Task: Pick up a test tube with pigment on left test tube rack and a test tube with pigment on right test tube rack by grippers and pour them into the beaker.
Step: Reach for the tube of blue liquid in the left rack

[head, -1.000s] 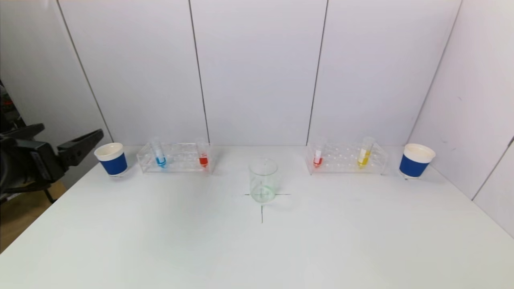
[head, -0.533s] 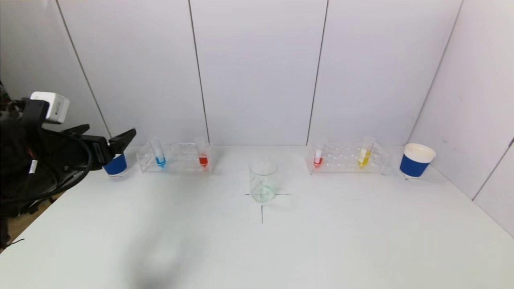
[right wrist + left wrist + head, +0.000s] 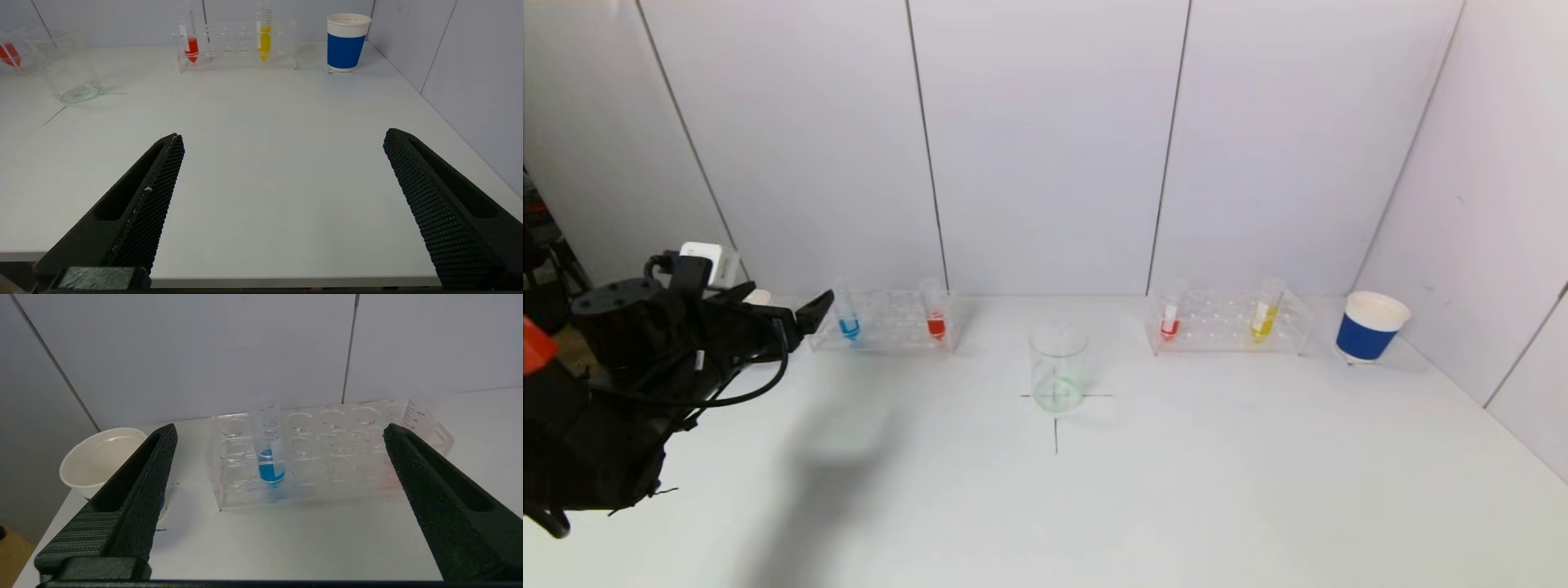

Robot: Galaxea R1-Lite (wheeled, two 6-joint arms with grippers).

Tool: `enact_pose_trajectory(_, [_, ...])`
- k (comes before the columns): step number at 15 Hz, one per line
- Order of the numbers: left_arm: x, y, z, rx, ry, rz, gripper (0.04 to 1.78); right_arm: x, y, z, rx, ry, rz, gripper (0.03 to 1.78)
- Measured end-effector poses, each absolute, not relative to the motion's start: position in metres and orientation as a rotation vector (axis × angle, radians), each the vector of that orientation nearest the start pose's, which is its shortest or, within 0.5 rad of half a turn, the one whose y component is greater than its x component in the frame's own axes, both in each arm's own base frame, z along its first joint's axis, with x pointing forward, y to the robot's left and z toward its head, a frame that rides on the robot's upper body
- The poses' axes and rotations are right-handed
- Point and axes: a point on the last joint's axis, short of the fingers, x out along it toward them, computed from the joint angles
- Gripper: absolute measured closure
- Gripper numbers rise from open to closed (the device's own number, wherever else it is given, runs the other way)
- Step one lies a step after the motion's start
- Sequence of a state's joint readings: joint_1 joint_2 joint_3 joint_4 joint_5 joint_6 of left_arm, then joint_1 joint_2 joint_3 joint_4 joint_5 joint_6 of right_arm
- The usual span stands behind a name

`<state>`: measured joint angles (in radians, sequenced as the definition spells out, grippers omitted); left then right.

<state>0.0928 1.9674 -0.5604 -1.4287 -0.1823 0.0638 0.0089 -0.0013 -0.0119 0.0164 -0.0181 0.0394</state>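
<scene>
The left test tube rack [image 3: 886,327] is clear plastic and holds a blue-pigment tube [image 3: 848,320] and a red-pigment tube [image 3: 936,320]. My left gripper [image 3: 786,309] hovers open just left of it and in front of it. In the left wrist view the blue tube [image 3: 269,461] stands between the spread fingers of the left gripper [image 3: 280,429], farther off. The right test tube rack [image 3: 1229,325] holds a red tube [image 3: 1170,322] and a yellow tube [image 3: 1263,315]. The empty glass beaker [image 3: 1058,369] stands at table centre. My right gripper [image 3: 284,136] is open over the table's near edge, out of the head view.
A blue-and-white paper cup [image 3: 1369,328] stands right of the right rack. Another cup [image 3: 100,459] sits just left of the left rack, beside my left finger. White wall panels close the back and right side. The table's left edge runs under my left arm.
My left arm has swung in from the table's left side toward the left rack and now covers the left cup in the head view. Tubes, beaker and racks have not moved.
</scene>
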Motion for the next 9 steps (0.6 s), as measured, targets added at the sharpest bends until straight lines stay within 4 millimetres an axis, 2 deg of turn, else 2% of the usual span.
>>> enact_pose_trajectory(4, [0.338,0.027,0.090,0.067,-0.011,-0.090,0.06,-0.024,-0.001,0.077,0.039,0.003,-0.009,0.04])
enact_pose_trajectory(9, [0.353,0.030,0.073,0.062,0.012,-0.098,0.06,-0.024,-0.001,0.077,0.039,0.003,-0.009,0.04])
